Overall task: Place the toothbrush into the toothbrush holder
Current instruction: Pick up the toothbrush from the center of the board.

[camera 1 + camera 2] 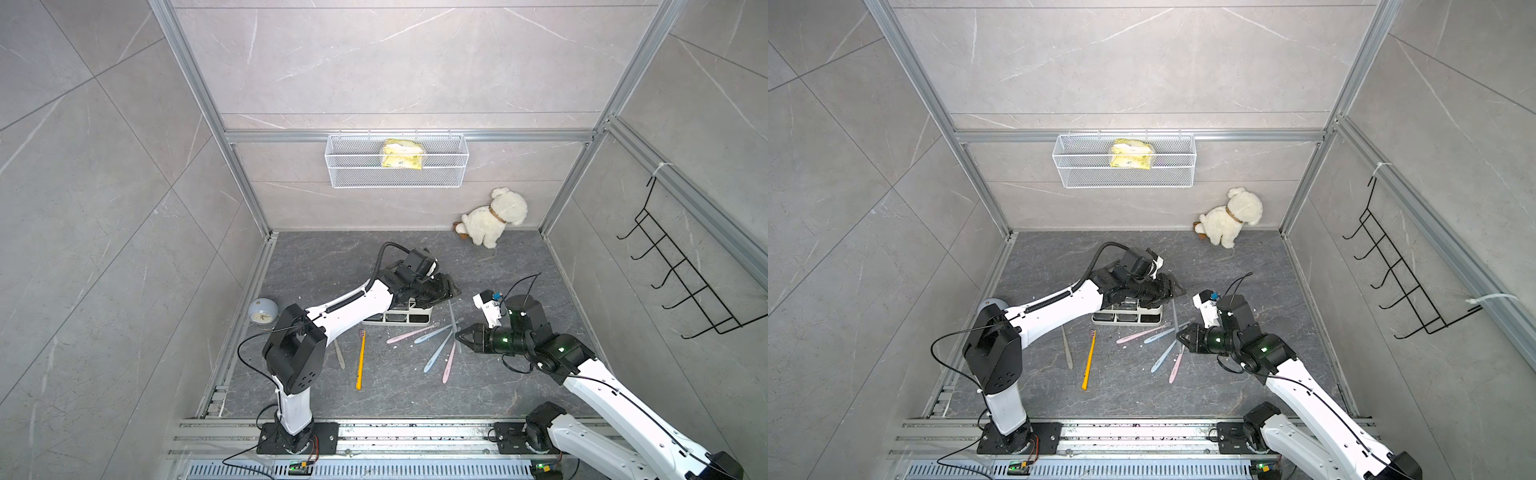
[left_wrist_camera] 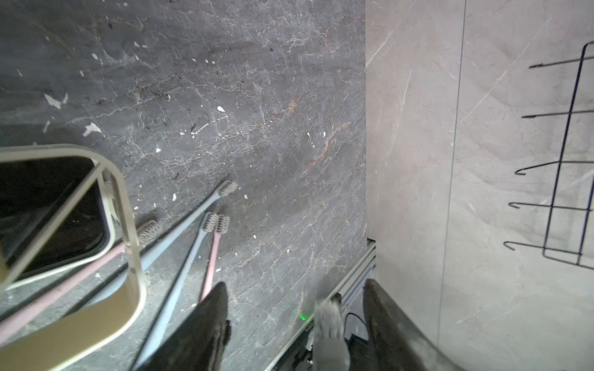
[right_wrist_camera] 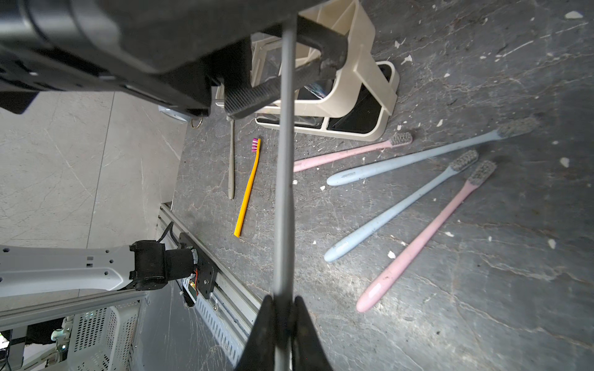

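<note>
My right gripper (image 3: 283, 298) is shut on the handle end of a grey toothbrush (image 3: 284, 176), which it holds above the floor in both top views (image 1: 452, 318) (image 1: 1174, 316). The brush's bristled head (image 2: 328, 316) lies between the parted fingers of my left gripper (image 2: 295, 286), nearer one finger and touching neither. That left gripper (image 1: 451, 291) hovers open by the end of the white toothbrush holder (image 1: 399, 318), whose rim (image 2: 128, 225) shows in the left wrist view.
Pink and blue toothbrushes (image 1: 436, 345) fan out on the dark floor right of the holder. A yellow toothbrush (image 1: 360, 359) and a grey one (image 1: 340, 353) lie to its left. A small clock (image 1: 262, 311), a plush dog (image 1: 494, 218), a wire basket (image 1: 397, 162) and a black hook rack (image 1: 681, 266) ring the workspace.
</note>
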### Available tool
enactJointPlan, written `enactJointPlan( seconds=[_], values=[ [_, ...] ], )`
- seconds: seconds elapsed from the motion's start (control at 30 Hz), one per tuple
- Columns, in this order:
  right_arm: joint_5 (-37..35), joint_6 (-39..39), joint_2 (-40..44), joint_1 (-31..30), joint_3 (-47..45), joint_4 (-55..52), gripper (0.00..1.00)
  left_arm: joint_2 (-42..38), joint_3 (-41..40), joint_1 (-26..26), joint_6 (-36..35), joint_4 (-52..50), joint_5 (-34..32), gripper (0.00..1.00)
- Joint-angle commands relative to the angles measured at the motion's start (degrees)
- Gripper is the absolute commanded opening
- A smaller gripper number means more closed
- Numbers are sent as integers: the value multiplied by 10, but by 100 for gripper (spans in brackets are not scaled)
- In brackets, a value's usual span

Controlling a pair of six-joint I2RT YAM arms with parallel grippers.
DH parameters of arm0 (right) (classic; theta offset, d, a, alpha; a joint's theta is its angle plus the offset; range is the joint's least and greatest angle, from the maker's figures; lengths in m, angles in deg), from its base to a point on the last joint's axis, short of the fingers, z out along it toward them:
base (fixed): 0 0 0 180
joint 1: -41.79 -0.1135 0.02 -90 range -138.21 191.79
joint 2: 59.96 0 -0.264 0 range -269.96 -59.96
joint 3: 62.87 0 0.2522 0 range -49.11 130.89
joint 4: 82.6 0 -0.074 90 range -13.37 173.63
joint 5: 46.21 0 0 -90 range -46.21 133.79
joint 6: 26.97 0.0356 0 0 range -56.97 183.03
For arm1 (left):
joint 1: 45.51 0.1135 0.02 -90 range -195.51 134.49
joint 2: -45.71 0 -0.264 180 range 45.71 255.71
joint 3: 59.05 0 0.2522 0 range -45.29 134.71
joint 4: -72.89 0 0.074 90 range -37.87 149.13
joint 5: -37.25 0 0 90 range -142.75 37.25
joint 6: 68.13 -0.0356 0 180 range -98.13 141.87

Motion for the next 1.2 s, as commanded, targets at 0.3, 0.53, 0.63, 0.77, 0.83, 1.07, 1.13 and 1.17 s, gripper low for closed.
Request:
enactJointPlan(
  seconds=[0.3, 0.53, 0.63, 0.77, 0.83, 1.07, 1.13, 1.17],
  values=[
    [-25, 3, -15, -3, 1, 7, 14, -3, 13, -2, 7, 21, 14, 10],
    [-43, 5, -15, -3, 3, -7, 65, -14, 11, -2, -10, 12, 4, 2],
    [-73, 3, 12, -4, 9, -42, 80, -25, 60, 17, -93, -75, -32, 1],
    [-95, 2, 49, -3, 7, -76, 82, -58, 118, 68, -233, -163, -163, 1],
    [-100, 7, 60, -3, -4, -82, 82, -74, 124, 85, -290, -141, -211, 1],
    [-106, 46, 94, -4, -48, -73, 82, -115, 20, 86, -433, 110, -307, 2],
    [-109, 52, 106, -4, -53, -83, 82, -118, -11, 87, -453, 184, -323, 2],
    [-110, 52, 113, -4, -55, -88, 82, -118, -23, 86, -456, 209, -327, 2]
  ],
)
